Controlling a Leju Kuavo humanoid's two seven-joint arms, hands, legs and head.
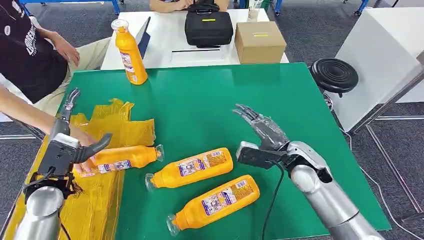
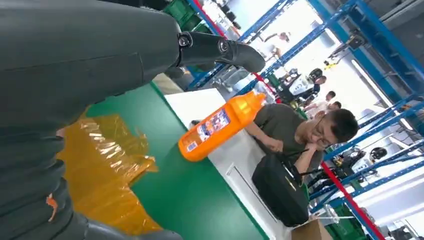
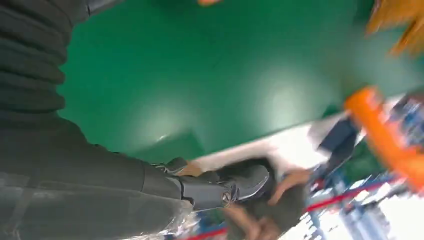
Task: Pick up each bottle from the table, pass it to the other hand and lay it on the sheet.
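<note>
Green matting (image 1: 210, 100) covers the work table, with a white desk beyond its far edge. At the near left of the mat the left hand (image 1: 75, 142) hovers with fingers spread and nothing in it, above a crumpled yellow sheet (image 1: 112, 127). Just under it a person's hand (image 1: 82, 145) touches a bottle (image 1: 125, 157) lying partly on that sheet. The right hand (image 1: 262, 132) hangs open and empty over the mat's near right. Between the two hands, nearer the front edge, lie two more orange bottles (image 1: 192, 170) (image 1: 217, 200), both on their sides with caps pointing left. A fourth (image 1: 130, 50) stands upright at the mat's far left corner.

The bottles look like rigid, smooth plastic, probably full and fairly heavy, and rounded enough to roll. A grasp around the labelled middle seems safest, leaving the neck free for the receiving hand.
</note>
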